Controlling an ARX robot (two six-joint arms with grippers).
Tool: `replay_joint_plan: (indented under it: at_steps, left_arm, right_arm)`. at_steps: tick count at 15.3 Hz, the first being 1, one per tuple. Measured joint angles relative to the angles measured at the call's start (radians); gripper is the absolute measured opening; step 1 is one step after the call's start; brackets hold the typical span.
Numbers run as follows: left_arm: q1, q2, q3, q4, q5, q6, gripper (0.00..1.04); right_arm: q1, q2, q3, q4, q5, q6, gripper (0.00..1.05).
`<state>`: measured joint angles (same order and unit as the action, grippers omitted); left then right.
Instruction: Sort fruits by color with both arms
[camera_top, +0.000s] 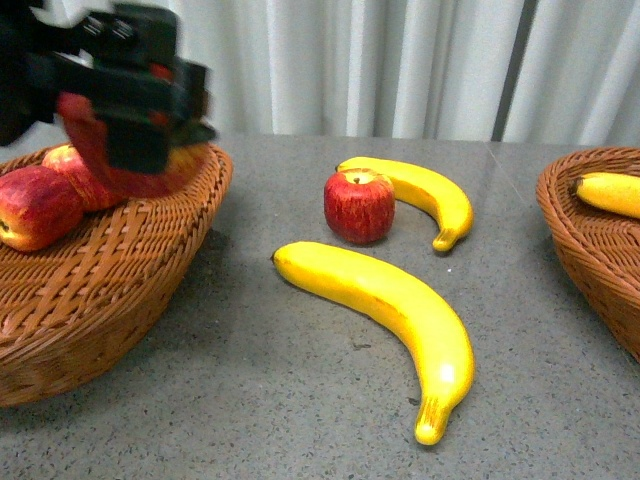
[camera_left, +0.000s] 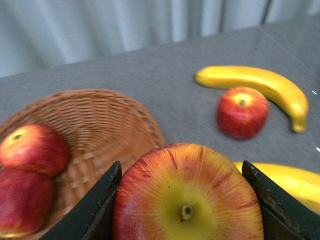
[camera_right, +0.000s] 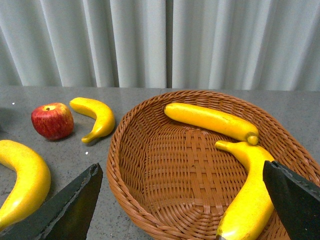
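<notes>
- The left fingers (camera_left: 95, 210) clench a red apple (camera_left: 187, 195) from both sides, touching its skin. Its yellow-streaked top and short stem face the wrist camera.
- Just beyond these fingers, to one side, sits a wicker basket (camera_left: 100, 115) with two more red apples (camera_left: 35, 147) inside, touching each other.
- Further out on the grey bench (camera_left: 165, 70), a lone apple (camera_left: 242, 111) rests just beside a small banana (camera_left: 260, 85). A larger banana (camera_left: 290, 185) lies nearer the fingers.
- The right fingers (camera_right: 65, 210) are spread wide and grasp nothing. Between and beyond them sits a second basket (camera_right: 200, 165) holding two glossy yellow bananas (camera_right: 210, 120).
</notes>
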<state>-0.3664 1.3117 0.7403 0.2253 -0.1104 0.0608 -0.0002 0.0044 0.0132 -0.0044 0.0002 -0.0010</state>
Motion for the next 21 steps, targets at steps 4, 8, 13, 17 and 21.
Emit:
replay_joint_plan:
  at_steps: [4, 8, 13, 17, 21]
  left_arm:
    - [0.23, -0.007, -0.118, -0.012, -0.002, -0.147, 0.62]
    - [0.304, 0.079, -0.153, 0.05, 0.067, -0.193, 0.62]
    - [0.288, 0.126, -0.15, 0.067, 0.103, -0.179, 0.78]
    - [0.192, 0.001, -0.133, 0.005, 0.09, -0.158, 0.98]
    - [0.053, -0.032, -0.001, 0.032, 0.069, -0.097, 0.98]
  right_arm:
    - [0.0, 0.0, 0.0, 0.0, 0.0, 0.0, 0.98]
    - [0.0, 0.0, 0.0, 0.0, 0.0, 0.0, 0.98]
    - [0.0, 0.0, 0.0, 0.0, 0.0, 0.0, 0.98]
    - [0.0, 0.0, 0.0, 0.0, 0.0, 0.0, 0.98]
    - [0.0, 0.0, 0.0, 0.0, 0.0, 0.0, 0.98]
